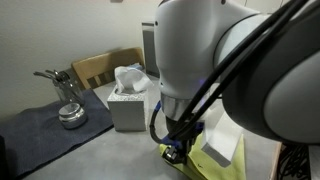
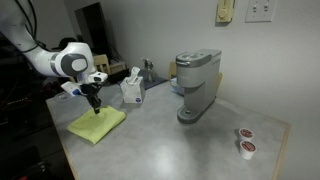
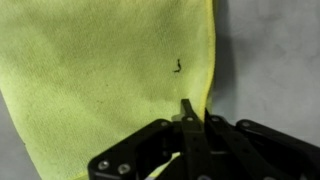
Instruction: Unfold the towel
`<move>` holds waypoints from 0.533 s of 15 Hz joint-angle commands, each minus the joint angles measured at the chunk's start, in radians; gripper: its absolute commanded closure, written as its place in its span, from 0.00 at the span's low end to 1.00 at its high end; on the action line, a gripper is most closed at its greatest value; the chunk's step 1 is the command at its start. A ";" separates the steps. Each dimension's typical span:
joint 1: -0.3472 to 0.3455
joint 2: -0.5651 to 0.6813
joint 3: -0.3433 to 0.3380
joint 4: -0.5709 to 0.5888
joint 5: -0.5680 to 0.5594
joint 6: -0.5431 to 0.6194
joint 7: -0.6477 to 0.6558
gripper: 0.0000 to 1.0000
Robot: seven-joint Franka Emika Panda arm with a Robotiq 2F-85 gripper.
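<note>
Gripper (image 2: 95, 106) pinches towel (image 2: 100, 127); tissue box (image 2: 131, 92), coffee maker (image 2: 197, 88) nearby.

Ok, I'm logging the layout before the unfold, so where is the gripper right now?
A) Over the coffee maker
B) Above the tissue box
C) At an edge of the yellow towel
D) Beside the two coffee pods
C: in the wrist view the gripper sits right at the border of the towel, with bare counter just past it, and an exterior view shows it down at the cloth.
</note>
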 commanded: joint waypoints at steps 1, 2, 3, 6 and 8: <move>-0.031 -0.025 0.023 -0.018 0.026 -0.023 -0.042 0.99; -0.035 -0.033 0.027 -0.021 0.031 -0.025 -0.047 0.99; -0.039 -0.041 0.030 -0.026 0.034 -0.027 -0.052 0.99; -0.077 -0.075 0.063 -0.045 0.084 -0.042 -0.116 0.99; -0.115 -0.105 0.093 -0.057 0.138 -0.065 -0.187 0.99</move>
